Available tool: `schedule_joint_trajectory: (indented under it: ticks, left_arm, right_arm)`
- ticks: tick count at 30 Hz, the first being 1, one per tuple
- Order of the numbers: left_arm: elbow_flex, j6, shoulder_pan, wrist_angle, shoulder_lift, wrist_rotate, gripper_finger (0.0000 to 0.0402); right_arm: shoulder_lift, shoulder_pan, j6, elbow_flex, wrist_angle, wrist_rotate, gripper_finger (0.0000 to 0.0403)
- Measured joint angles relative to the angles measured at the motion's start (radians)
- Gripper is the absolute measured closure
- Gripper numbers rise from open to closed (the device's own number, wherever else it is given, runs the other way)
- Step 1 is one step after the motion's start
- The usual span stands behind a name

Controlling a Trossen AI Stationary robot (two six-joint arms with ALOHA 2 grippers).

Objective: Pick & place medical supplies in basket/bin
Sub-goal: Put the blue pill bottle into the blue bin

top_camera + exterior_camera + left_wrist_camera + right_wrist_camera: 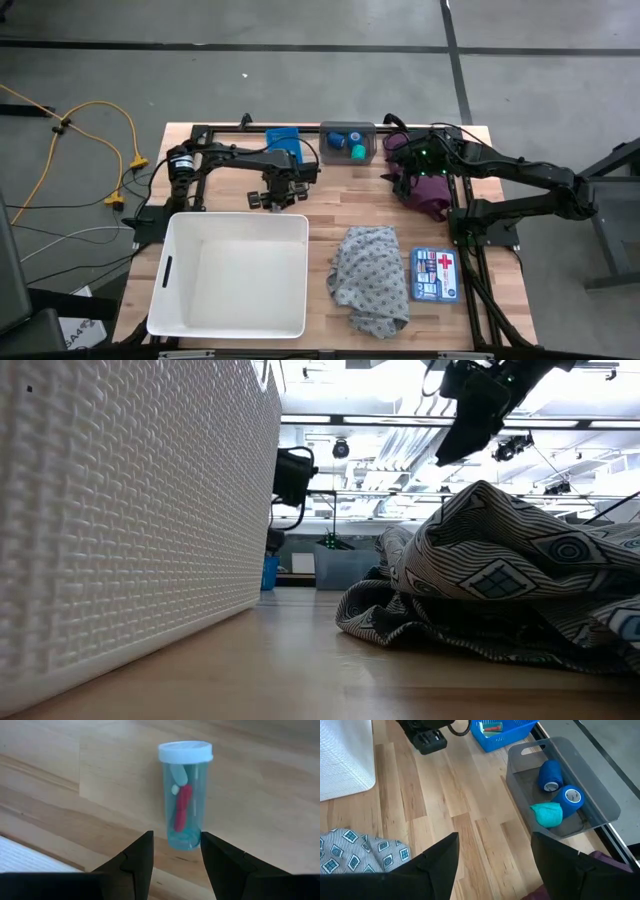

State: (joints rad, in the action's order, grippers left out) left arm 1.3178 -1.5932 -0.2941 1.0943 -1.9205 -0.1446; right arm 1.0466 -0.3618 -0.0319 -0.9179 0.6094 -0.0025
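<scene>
A clear vial (pixel 183 795) with a white cap, red and white pieces inside, lies on its side on the wooden table just beyond the white basket's (pixel 232 272) far wall. My left gripper (pixel 176 836) points down over it, open, one finger on either side of the vial's bottom end. My left gripper (pixel 278 198) hides the vial in the high view. My right gripper (pixel 495 836) hangs open and holds nothing, up in the air at the far right (pixel 408 165), above the maroon cloth (pixel 432 192). The grey patterned cloth (pixel 370 275) lies crumpled right of the basket.
A grey bin (pixel 560 795) at the far edge holds two blue rolls and a green one. A small blue bin (pixel 283 140) stands left of it. A first-aid box (pixel 434 274) lies right of the patterned cloth. Bare wood lies between the basket and the bins.
</scene>
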Motion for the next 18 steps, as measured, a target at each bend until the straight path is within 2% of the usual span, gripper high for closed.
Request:
schedule_joint_trajectory:
  ticks: [9,18]
  left_arm:
    - [0.000,0.007,-0.016,-0.006,-0.005,0.033,0.0247]
    - [0.000,0.043,-0.018,-0.003,-0.005,0.143,0.0247]
  right_arm:
    - [0.000,0.000,0.000,0.000,0.020,0.004,0.0166]
    - [0.000,0.000,0.000,0.000,0.022,0.004,0.0166]
